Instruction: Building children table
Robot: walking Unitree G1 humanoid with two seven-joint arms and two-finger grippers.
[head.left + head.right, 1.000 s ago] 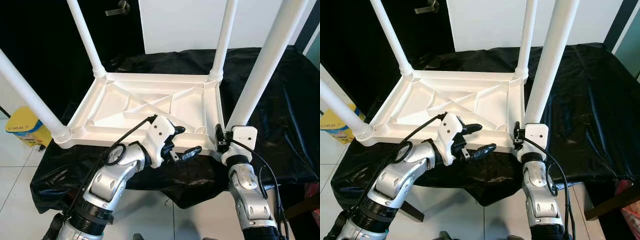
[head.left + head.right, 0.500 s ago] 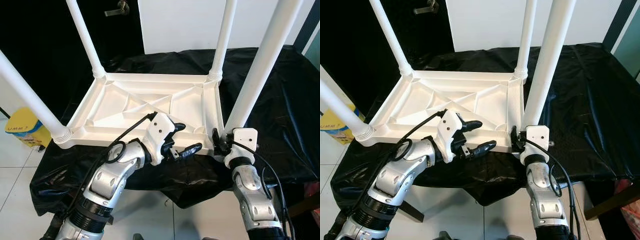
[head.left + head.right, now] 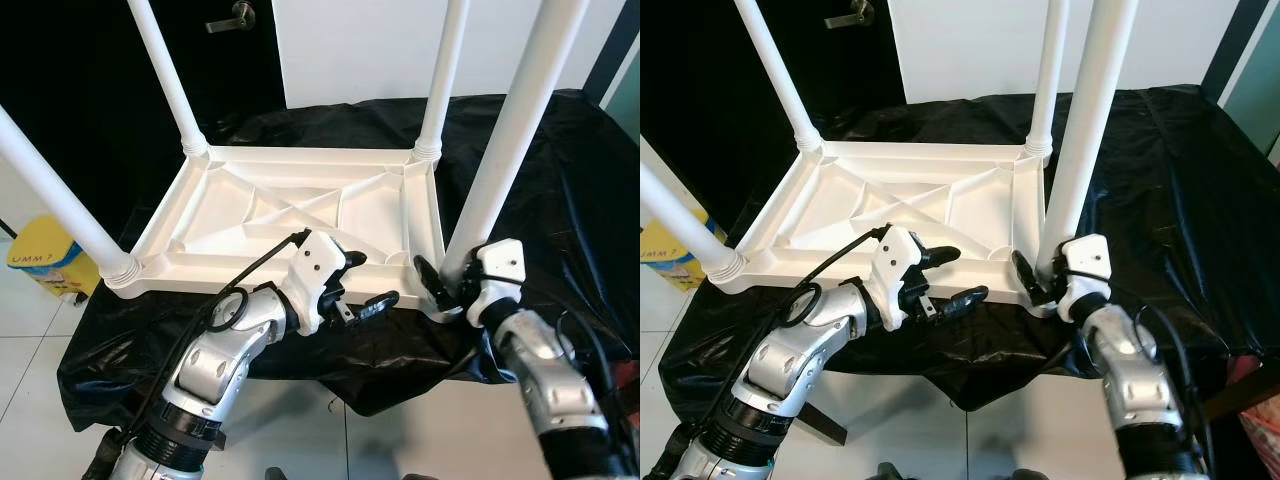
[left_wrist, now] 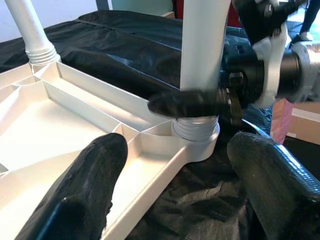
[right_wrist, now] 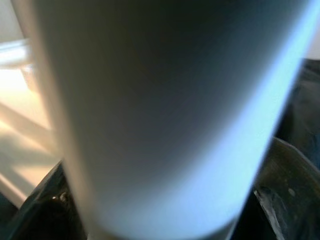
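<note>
black plastic sheet (image 3: 560, 200), yellow bin (image 3: 40, 258) on white tiled floor (image 3: 30, 370), door handle (image 3: 230, 17)

The table (image 3: 300, 205) is plain white, legs (image 3: 505, 130) and ribbed underside alike. The sheet (image 3: 560, 180) under it is glossy black. Arms are silver with black fingers (image 3: 372, 303) (white wrist housings too). A yellow bin (image 3: 40, 262) shows at the left edge.

**Our silver arms and black fingers**

We have two silver metal arms built of rounded, jointed segments with dark collars. Black cables loop along each forearm. Our left gripper (image 3: 362, 283) and right gripper (image 3: 432, 284) each sit on a white wrist housing and carry long, glossy black fingers (image 4: 95, 175).
</note>
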